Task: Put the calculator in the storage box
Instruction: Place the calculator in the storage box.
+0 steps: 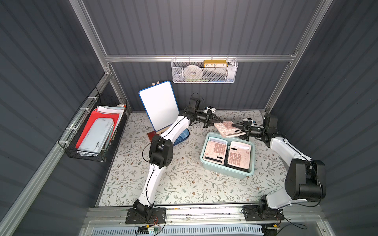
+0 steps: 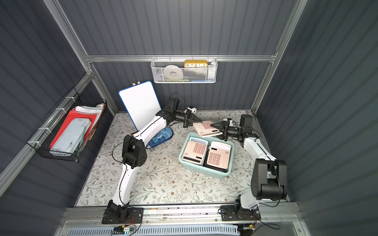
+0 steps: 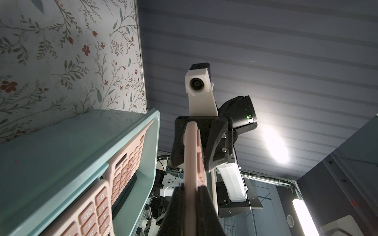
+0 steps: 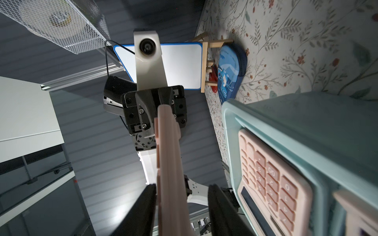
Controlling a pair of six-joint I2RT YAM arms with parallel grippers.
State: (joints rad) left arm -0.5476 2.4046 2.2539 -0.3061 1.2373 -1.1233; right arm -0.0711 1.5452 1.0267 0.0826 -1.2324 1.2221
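Note:
In both top views a pink calculator (image 1: 228, 128) (image 2: 205, 128) hangs tilted over the far rim of the mint-teal storage box (image 1: 225, 173) (image 2: 204, 173). My left gripper (image 1: 219, 120) (image 3: 189, 192) is shut on its far-left edge. From the opposite side my right gripper (image 1: 234, 125) (image 4: 182, 196) straddles that calculator (image 4: 167, 163). One finger (image 4: 147, 204) touches it, and a gap shows at the other finger (image 4: 221, 204). Two more pink calculators (image 1: 215, 151) (image 1: 239, 156) lie side by side inside the box.
A blue-framed whiteboard (image 1: 158, 105) leans on a small easel at the back left, with a blue pencil case (image 1: 182, 137) under my left arm. A white mesh basket (image 1: 204, 71) hangs on the back wall. A black wire basket (image 1: 94, 130) hangs on the left wall.

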